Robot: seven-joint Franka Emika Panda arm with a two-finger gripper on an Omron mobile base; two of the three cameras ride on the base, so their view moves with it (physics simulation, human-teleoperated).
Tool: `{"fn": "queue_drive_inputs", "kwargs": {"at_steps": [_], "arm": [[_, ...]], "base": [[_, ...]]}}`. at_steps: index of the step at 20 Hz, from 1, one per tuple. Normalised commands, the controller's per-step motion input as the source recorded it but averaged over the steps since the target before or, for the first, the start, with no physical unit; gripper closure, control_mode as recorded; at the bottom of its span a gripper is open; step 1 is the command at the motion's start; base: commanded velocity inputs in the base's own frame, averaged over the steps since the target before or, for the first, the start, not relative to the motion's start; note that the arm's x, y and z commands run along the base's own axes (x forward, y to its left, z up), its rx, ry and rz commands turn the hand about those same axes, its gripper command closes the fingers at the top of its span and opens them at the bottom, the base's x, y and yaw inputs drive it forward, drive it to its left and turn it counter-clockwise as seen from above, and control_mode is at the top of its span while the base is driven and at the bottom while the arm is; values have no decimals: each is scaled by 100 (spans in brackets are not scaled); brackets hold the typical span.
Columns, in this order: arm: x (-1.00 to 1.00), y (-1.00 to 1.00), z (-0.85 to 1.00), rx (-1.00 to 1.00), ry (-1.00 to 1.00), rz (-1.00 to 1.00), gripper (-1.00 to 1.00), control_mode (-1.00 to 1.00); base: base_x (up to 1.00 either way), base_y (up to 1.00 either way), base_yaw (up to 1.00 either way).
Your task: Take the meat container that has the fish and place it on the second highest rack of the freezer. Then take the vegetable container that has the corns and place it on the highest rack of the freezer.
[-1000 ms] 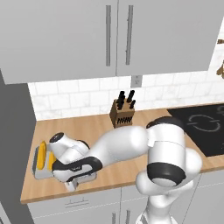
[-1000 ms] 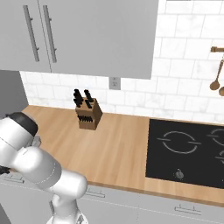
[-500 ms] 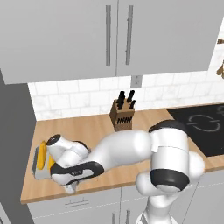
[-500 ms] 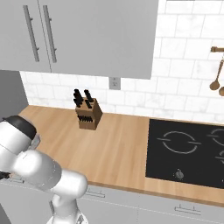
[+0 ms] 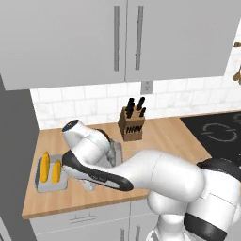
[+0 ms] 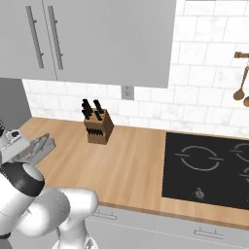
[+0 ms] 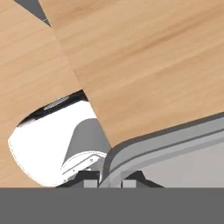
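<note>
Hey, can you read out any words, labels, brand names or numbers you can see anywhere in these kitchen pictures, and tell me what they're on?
None: no readable words, labels, brands or numbers on anything.
The cooktop carries only ring outlines, not text.
The knife block and the cabinet doors are unmarked.

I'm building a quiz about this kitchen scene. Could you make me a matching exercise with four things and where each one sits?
Things:
1. corns
2. knife block
3. cooktop
4. wooden spoons

Places:
A. hanging on the tiled wall
B. set flush into the counter's right part
C. in a grey tray at the counter's left end
D. upright on the counter near the back wall, under the socket

Pairs: 1-C, 2-D, 3-B, 4-A
</note>
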Motion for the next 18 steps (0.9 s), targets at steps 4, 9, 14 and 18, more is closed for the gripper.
{"fn": "queue_drive_inputs", "kwargs": {"at_steps": [4, 9, 14, 18], "arm": [[-12, -100, 65, 0, -6, -6, 100, -100], [-12, -98, 73, 0, 0, 0, 100, -100], [-36, -100, 84, 0, 0, 0, 100, -100], [-3, -79, 42, 15, -7, 10, 100, -100]], "base": [[0, 0, 0], [0, 0, 0], [0, 0, 0], [0, 0, 0]]}}
